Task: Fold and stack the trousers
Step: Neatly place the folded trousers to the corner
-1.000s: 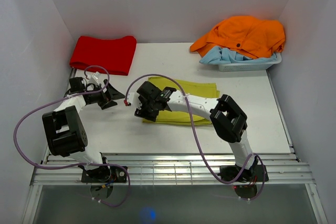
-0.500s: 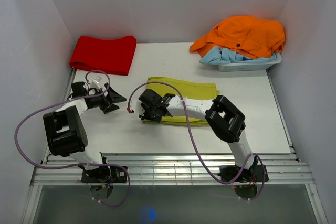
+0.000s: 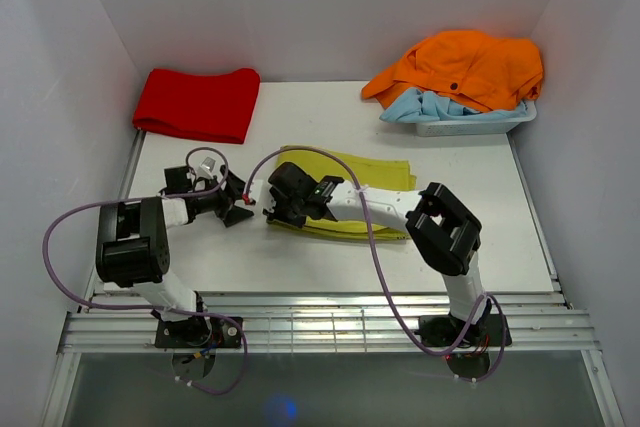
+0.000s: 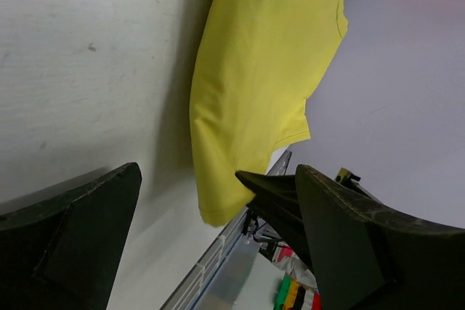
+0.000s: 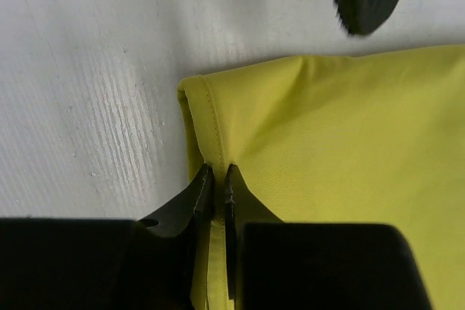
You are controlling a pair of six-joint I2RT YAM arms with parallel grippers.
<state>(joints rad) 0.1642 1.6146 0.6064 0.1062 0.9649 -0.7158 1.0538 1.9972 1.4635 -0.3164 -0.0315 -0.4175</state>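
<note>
OK, trousers (image 3: 380,172): folded flat, centre of bench (image 3: 330,112).
right fingers (image 5: 197,197): clenched on trousers' 9 o'clock edge.
left fingers (image 4: 80,237): spread wide, holding nothing, at 9 o'clock of trousers.
red cloth (image 3: 197,102): 11 o'clock corner.

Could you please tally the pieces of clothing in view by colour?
Yellow-green folded cotton trousers: 1
Red folded cloth: 1
Orange crumpled garment: 1
Light blue crumpled garment: 1
Total: 4

Change: left pincer (image 3: 238,209) moved across tabletop (image 3: 480,207) from left of frame toward centre | now just beside left edge of trousers (image 3: 372,173)
</note>
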